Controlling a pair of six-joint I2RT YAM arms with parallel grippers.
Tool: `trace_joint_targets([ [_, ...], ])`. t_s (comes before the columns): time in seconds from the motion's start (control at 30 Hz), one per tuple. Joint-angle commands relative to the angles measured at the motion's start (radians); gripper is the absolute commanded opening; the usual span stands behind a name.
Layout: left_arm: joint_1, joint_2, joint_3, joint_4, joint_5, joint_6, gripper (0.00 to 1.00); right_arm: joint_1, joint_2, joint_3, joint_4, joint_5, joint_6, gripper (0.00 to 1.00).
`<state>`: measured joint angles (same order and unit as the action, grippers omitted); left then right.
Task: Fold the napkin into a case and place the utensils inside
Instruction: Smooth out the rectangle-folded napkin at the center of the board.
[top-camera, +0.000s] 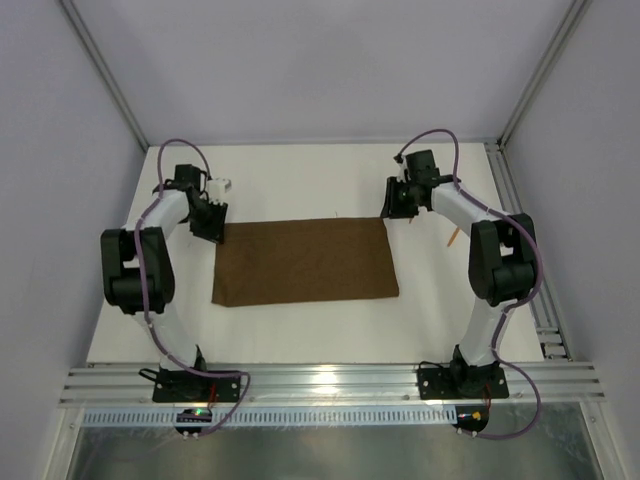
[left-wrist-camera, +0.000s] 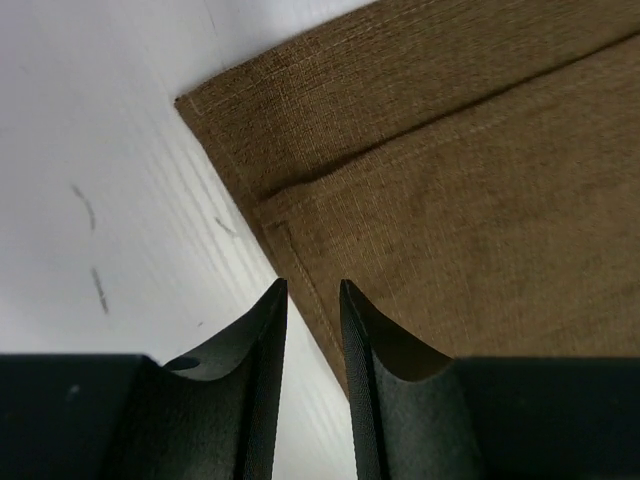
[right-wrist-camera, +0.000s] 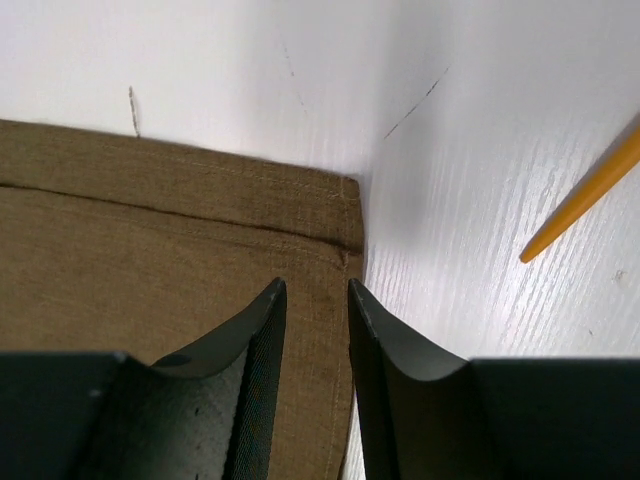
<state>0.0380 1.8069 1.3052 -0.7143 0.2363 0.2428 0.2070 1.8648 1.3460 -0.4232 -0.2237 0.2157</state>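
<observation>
Left claw (left-wrist-camera: 312, 285) and right claw (right-wrist-camera: 315, 284) narrowly parted, empty, each over a far napkin (top-camera: 305, 262) corner, seemingly not touching

left arm (top-camera: 150, 265) folded, wrist at far-left of tabletop (top-camera: 300, 330) | left gripper (left-wrist-camera: 312, 287) slightly parted, empty | right arm (top-camera: 500, 260) mirrored, far-right | right gripper (right-wrist-camera: 315, 285) likewise

The top camera looks down from high behind. Wrist cameras look closely past the left gripper (left-wrist-camera: 312, 292) and right gripper (right-wrist-camera: 316, 288) at corners of the dark brown woven cloth rectangle (top-camera: 305, 262), shared by all.
</observation>
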Motion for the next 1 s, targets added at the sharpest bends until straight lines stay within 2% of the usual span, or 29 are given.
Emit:
trace_joint_targets([
  [0.0,0.000,0.086,0.066,0.067,-0.003,-0.039,0.30,-0.006,0.054,0.067,-0.020,0.023,-0.039,0.36],
  [0.23,-0.001,0.154,0.094,0.090,-0.008,-0.033,0.29,-0.004,0.118,0.087,-0.003,0.024,-0.041,0.36],
  [0.6,0.002,0.146,0.066,0.116,-0.020,-0.014,0.29,-0.006,0.154,0.088,0.014,-0.017,-0.027,0.39],
  [0.7,0.000,0.144,0.054,0.121,-0.008,-0.019,0.26,-0.004,0.158,0.091,0.014,-0.026,-0.027,0.35],
  [0.77,0.000,0.137,0.045,0.125,0.003,-0.020,0.20,-0.006,0.157,0.088,0.012,-0.029,-0.026,0.33],
  [0.97,0.002,0.106,0.025,0.130,-0.005,-0.002,0.20,-0.004,0.126,0.055,0.009,-0.036,-0.029,0.34],
])
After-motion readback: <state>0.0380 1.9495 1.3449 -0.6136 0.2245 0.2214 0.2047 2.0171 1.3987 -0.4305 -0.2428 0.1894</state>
